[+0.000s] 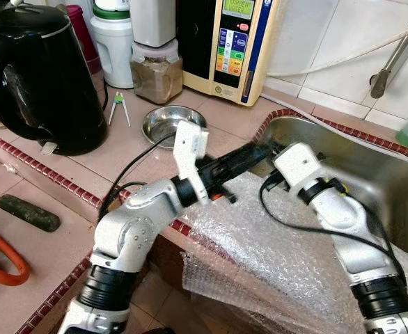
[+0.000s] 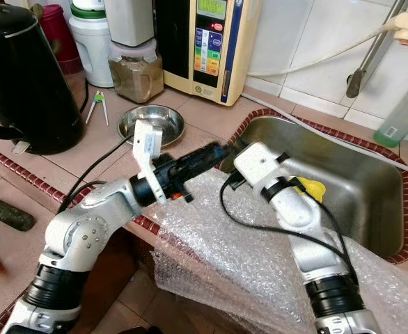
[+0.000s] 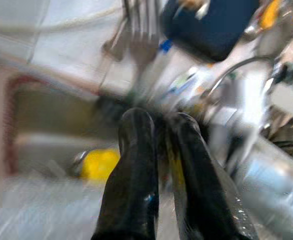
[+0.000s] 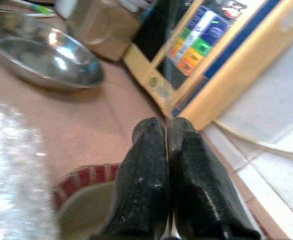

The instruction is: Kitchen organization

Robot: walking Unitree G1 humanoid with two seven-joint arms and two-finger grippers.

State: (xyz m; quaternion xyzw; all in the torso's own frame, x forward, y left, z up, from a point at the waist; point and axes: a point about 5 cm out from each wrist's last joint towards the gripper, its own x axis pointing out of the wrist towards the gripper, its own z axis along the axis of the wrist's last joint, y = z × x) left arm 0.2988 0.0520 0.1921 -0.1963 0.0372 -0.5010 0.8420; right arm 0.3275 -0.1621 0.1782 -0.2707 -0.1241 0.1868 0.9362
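One sheet of bubble wrap [image 2: 260, 257] drapes over the tabletop's front edge beside the sink [image 2: 371, 188]. It looks light, floppy and slippery; pinch a loose edge. Left tool [image 3: 159, 130] is closed, empty; right tool [image 4: 165, 131] is closed on a fork.

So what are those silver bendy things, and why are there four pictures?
Those are a robot's two arms. Two pictures come from cameras in its head, looking down at a kitchen counter. The other two come from cameras on its wrists, looking along its black fingers.

Both arms reach toward the near corner of a steel sink. The left gripper has its two fingers pressed together, holding nothing; the right gripper has its two fingers closed on a fork.

Bubble wrap hangs over the counter's front edge under the arms. On the counter stand a black kettle, a small steel bowl, a jar of brown powder and a cream machine with coloured buttons. Something yellow lies in the sink.
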